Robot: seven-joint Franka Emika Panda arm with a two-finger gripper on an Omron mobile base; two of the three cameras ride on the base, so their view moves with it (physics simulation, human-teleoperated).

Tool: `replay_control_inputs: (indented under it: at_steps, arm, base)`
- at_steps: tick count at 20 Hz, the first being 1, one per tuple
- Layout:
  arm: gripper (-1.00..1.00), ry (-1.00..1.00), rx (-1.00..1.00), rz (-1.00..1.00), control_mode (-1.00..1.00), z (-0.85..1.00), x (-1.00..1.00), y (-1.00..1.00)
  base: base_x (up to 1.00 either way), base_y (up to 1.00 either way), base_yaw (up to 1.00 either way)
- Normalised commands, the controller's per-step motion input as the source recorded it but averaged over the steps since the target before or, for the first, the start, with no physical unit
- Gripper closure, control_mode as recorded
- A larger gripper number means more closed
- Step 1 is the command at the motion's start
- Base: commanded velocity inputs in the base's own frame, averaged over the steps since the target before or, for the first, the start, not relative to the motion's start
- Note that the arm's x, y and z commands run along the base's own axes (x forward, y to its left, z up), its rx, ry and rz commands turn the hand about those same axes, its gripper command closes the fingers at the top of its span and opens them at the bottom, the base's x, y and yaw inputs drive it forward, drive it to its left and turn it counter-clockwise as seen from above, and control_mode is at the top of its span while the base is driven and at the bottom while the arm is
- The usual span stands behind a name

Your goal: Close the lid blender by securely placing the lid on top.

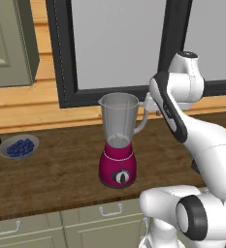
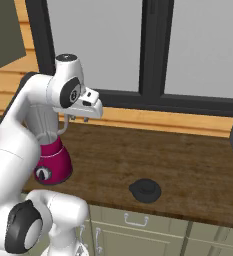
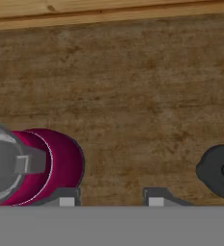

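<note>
While the lid (image 3: 219, 171) is lying at the frame's right edge, the empty gripper (image 3: 111, 197) is hanging spread wide beside the blender (image 3: 31, 166).

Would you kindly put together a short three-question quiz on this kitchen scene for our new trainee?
1. True or false: the lid already sits on the blender.
2. What fills the bowl at the counter's left end?
   A. blueberries
   B. lemons
   C. eggs
3. Is the gripper holding anything?

Key:
1. False; the lid lies on the counter, apart from the blender.
2. A.
3. No; its fingers stand open with bare counter between them.
</note>
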Motion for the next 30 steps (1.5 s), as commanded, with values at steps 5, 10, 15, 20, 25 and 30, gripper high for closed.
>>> replay_control_inputs:
  at_steps: [5,10,15,20,25,30]
  arm:
    - [-1.0,0.0,0.0,0.0,-1.0,-0.04,-0.21,0.04]
    - [-1.0,0.01,0.1,-0.14,-1.0,-0.68,-0.01,-0.67]
    - [-1.0,0.09,0.29,-0.27,-1.0,-1.0,0.01,-1.0]
    - [-1.0,0.31,0.29,-0.35,-1.0,-0.99,0.24,-1.0]
    - [-1.0,0.25,0.08,-0.36,-1.0,-0.92,0.15,-0.87]
    - [-1.0,0.25,0.04,-0.28,-1.0,-0.27,0.0,-0.85]
  base:
    - [0.0,0.0,0.0]
    - [0.0,0.0,0.0]
    - [0.0,0.0,0.0]
    - [0.0,0.0,0.0]
    - [0.0,0.0,0.0]
    - [0.0,0.0,0.0]
